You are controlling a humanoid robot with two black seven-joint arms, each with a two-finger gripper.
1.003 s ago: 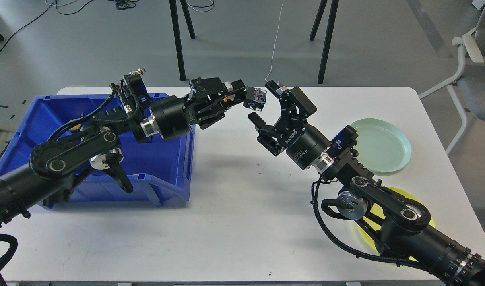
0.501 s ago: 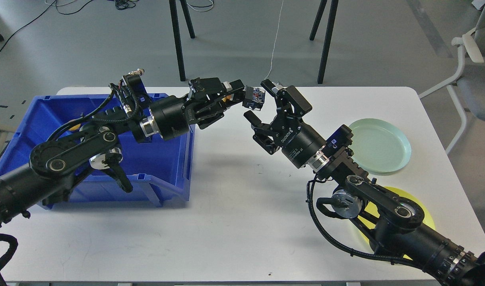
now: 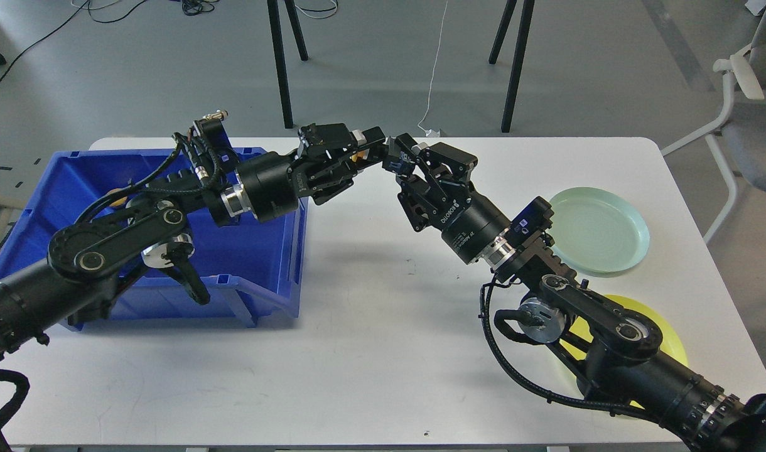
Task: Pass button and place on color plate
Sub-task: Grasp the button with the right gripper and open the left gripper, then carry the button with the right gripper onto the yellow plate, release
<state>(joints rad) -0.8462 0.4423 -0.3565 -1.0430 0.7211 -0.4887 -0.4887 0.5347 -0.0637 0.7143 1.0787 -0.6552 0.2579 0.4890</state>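
Above the white table [image 3: 370,351], our left gripper [image 3: 383,150] pinches a small dark button part [image 3: 395,162], and our right gripper [image 3: 408,164] has its fingers around that same part, though whether they touch it can't be made out. A blue plastic bin [image 3: 37,188] sits left; a pale green plate [image 3: 599,229] and a yellow plate [image 3: 665,333] sit right.

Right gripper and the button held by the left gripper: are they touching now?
Cannot tell. In the head view the right gripper has its fingers around the button held by the left gripper, but dark overlapping parts hide any contact or gap.

Both arms raised, left pincer [image 3: 389,154] and right pincer [image 3: 407,164] brought tip to tip.
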